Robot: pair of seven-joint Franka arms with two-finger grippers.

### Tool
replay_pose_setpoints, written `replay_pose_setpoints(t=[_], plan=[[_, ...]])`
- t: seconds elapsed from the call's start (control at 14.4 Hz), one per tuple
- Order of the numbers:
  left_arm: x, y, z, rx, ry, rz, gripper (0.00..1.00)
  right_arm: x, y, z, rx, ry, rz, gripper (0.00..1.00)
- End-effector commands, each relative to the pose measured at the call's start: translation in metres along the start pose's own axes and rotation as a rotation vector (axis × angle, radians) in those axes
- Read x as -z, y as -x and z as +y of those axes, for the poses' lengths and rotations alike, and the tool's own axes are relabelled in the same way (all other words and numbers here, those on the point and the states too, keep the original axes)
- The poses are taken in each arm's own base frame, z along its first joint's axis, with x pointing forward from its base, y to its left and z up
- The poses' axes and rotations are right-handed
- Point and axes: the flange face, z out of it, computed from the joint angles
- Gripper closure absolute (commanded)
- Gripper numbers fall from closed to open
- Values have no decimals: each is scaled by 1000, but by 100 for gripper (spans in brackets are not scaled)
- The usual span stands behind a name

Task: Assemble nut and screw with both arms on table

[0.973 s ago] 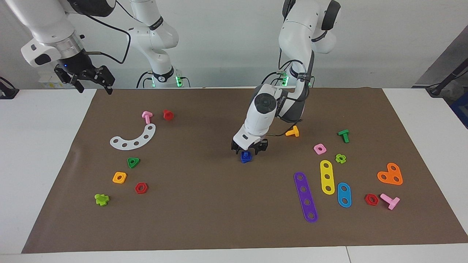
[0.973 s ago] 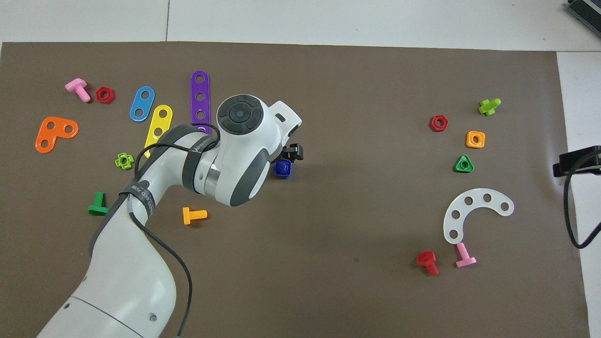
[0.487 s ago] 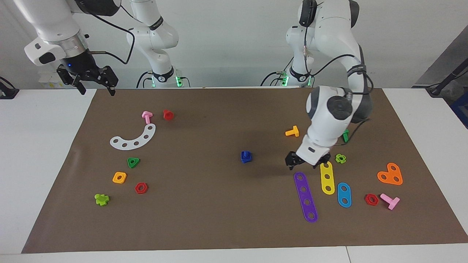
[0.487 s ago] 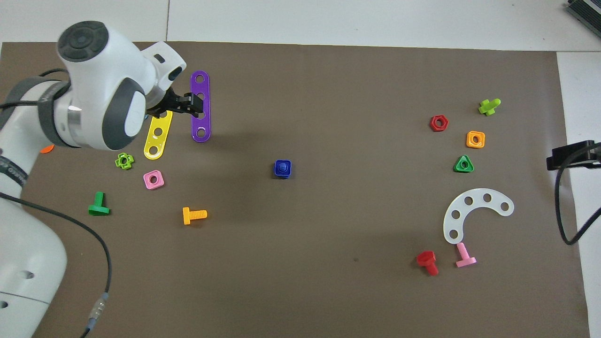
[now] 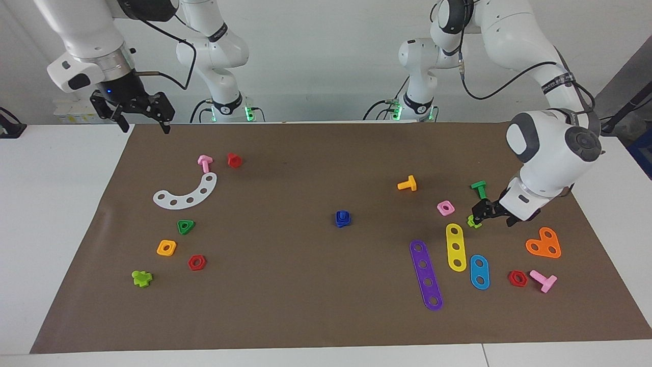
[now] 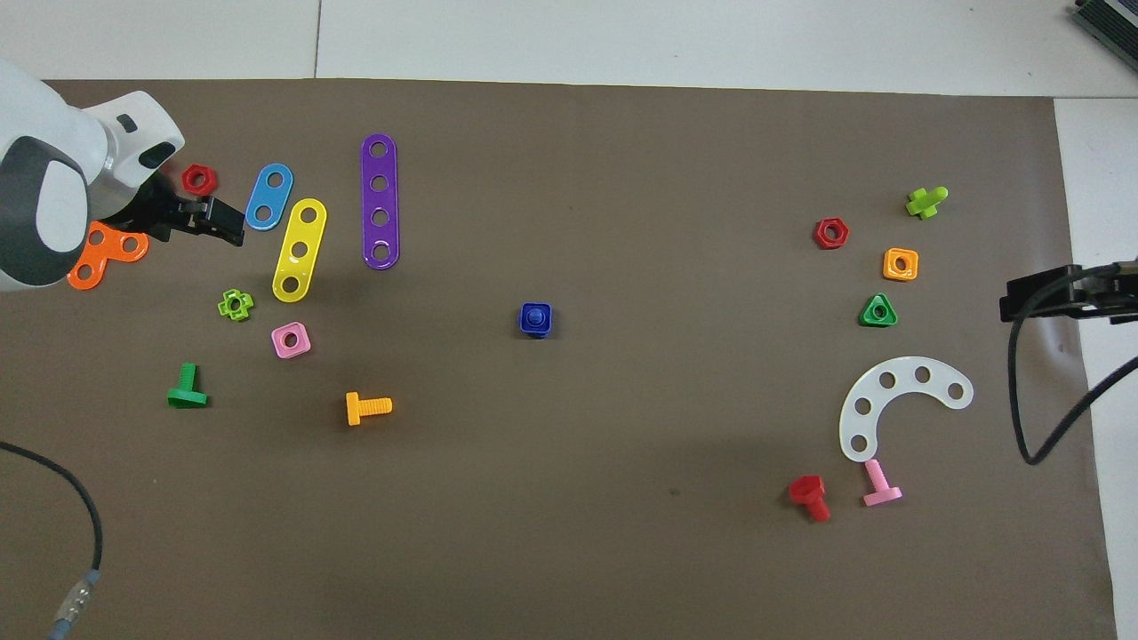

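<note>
Near the middle of the brown mat (image 5: pixel 305 306): dark-blue nut (image 5: pixel 343 220) with the dark-blue screw (image 5: pixel 344 215) seated in its hole, stem end poking up, nothing touching either. Toward the left arm's end: left gripper (image 5: pixel 490 211), jaws spread and empty, raised over the mat just beside a light-green cross-shaped nut (image 5: pixel 474 221). Right gripper (image 5: pixel 143 116), likewise spread and empty, hanging above the mat's edge at the right arm's end, waiting.
</note>
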Motion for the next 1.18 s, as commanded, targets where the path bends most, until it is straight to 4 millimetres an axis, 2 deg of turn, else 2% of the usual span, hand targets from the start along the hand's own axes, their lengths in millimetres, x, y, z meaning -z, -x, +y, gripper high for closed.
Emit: replay_pose_setpoints(t=[0.0,0.28,0.35,0.56,0.76,1.11], plan=[[35,39,9,-12,-1,-50,0,-2,1,-4,-10,-2,-6,0],[80,75,24,20,-25,-79,0,-2,2,0,-16,-2,-3,0],[97,85,29,14,-37,-69,0,-2,2,1,-17,-2,-4,0],[136,111,27,31,-41,-25,0,-2,2,1,-17,-2,-3,0],[155,124,28,56,-87,-11,0,-2,2,0,-19,-2,-3,0],[164,127,31,80,-90,11,0,-1,3,-3,-11,-2,-6,0]])
